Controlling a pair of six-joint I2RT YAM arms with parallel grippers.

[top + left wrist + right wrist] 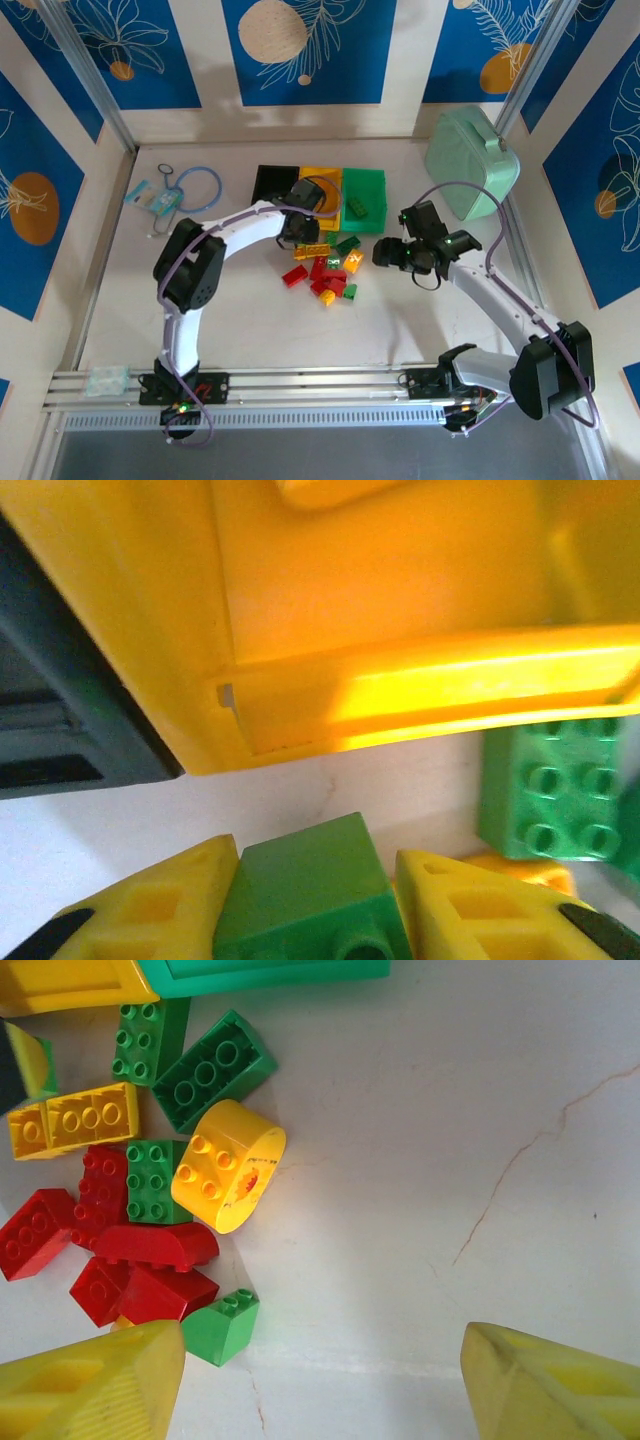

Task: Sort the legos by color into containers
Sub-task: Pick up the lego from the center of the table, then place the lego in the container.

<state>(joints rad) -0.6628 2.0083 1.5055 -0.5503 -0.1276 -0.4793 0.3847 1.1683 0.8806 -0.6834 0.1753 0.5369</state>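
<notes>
Green brick clamped in left pincer, right pincer wide open

Off to the far right of the bench sat a rounded mint-green case, tucked up against the corner post. On the far left lay a thin blue ring with a small pale-blue packet just beside it. The bench top was off-white with a thin brownish vein running through it. An aluminium rail ran along the near edge, with a little clear plastic bit at its left end. The walls had blue leaf-print panels.
</notes>
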